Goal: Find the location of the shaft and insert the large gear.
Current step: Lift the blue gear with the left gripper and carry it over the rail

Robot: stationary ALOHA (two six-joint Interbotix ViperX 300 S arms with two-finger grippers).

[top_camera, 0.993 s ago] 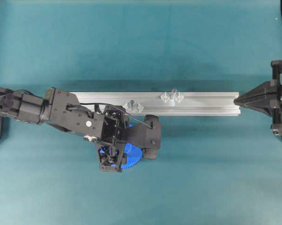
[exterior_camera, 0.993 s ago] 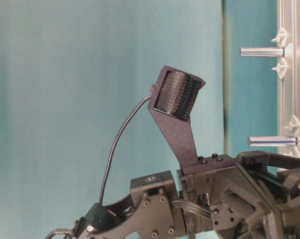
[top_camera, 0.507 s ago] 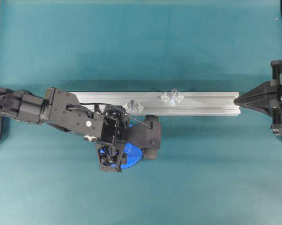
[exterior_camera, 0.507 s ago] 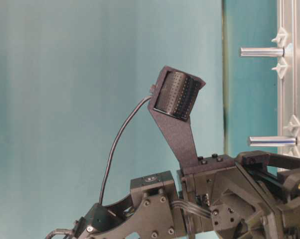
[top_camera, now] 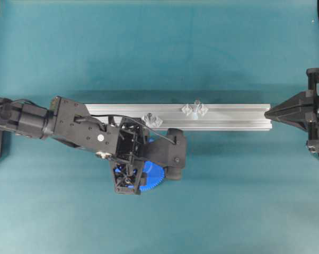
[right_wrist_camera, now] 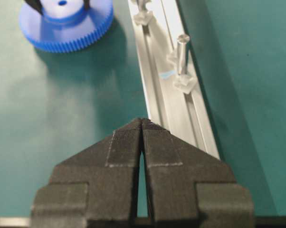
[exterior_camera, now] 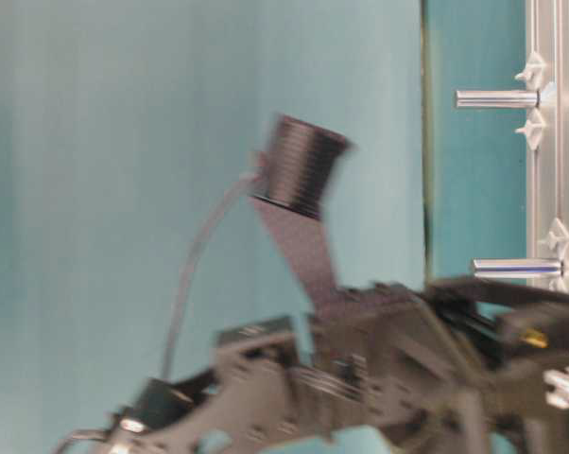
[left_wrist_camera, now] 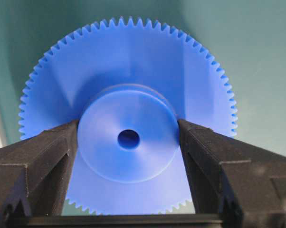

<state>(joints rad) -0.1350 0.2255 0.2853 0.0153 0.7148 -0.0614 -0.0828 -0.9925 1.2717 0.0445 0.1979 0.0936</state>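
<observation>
The large gear [left_wrist_camera: 128, 71] is a bright blue toothed disc with a raised hub. My left gripper [left_wrist_camera: 128, 138] is shut on that hub, one finger on each side. From overhead, the large gear [top_camera: 155, 176] pokes out from under my left gripper [top_camera: 129, 177], just in front of the rail. The shaft [top_camera: 195, 108] stands on the rail between two clear blocks, to the right of the gear; it also shows as the shaft [right_wrist_camera: 183, 50] and the shaft [exterior_camera: 497, 98]. My right gripper [right_wrist_camera: 142, 122] is shut and holds nothing, at the rail's right end [top_camera: 267, 111].
A long aluminium rail [top_camera: 233, 117] lies across the teal mat. A second metal peg [top_camera: 152, 120] with closer-set blocks stands on it right beside my left wrist, also visible as the peg [exterior_camera: 516, 269]. Black frame posts stand at the left and right edges.
My left arm has shifted a little to the right with the gear in its grip, and it is motion-blurred in the table-level view. The right gripper has not moved.
</observation>
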